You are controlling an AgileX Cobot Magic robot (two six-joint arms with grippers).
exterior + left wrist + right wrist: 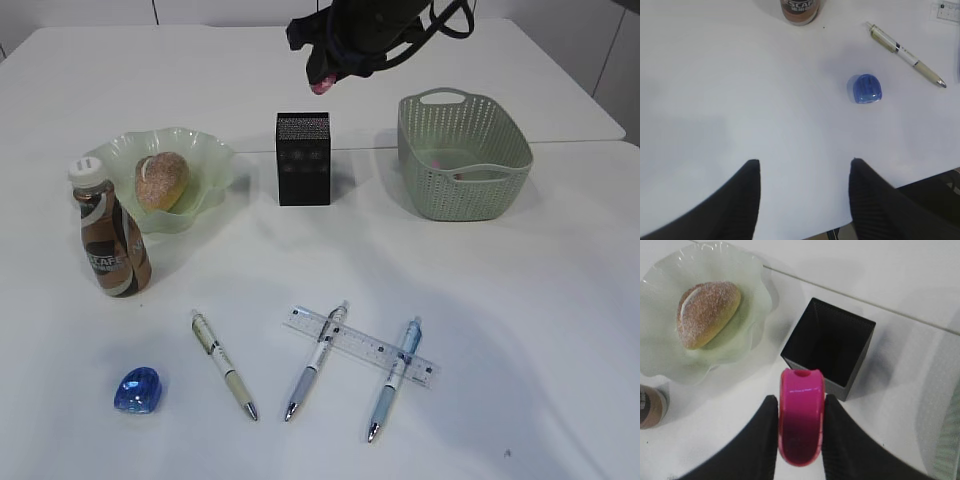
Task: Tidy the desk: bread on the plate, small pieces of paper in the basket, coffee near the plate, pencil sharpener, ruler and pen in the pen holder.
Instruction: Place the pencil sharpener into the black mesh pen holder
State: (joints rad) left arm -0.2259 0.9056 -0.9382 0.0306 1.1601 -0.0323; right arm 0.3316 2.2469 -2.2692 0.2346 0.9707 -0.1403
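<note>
Nearest me on the desk, my left gripper (pixel 805 192) hangs with its jaws spread and empty above bare tabletop, the blue pencil sharpener (pixel 866 89) lying just ahead of it. In the same front row lie a cream pen (pixel 224 363), then two blue pens (pixel 316 362) resting across the clear ruler (pixel 362 346); its markings are too small to read. Farther back, the coffee bottle (pixel 111 233) stands beside the green plate (pixel 215 160) that already holds the bread (pixel 162 180); its label shows part of a word, "SCAFE" as far as I can make out. Farthest, my right gripper (pixel 800 427) clamps a pink pencil sharpener (pixel 801 415) from both sides, held high above the black pen holder (pixel 827 347), with the green basket (pixel 465 155) well to the side. I judge the risk to be here: the sharpener sits over the holder's near rim rather than its mouth, so letting go now could bounce it off the edge onto the table, or tip the light holder.
</note>
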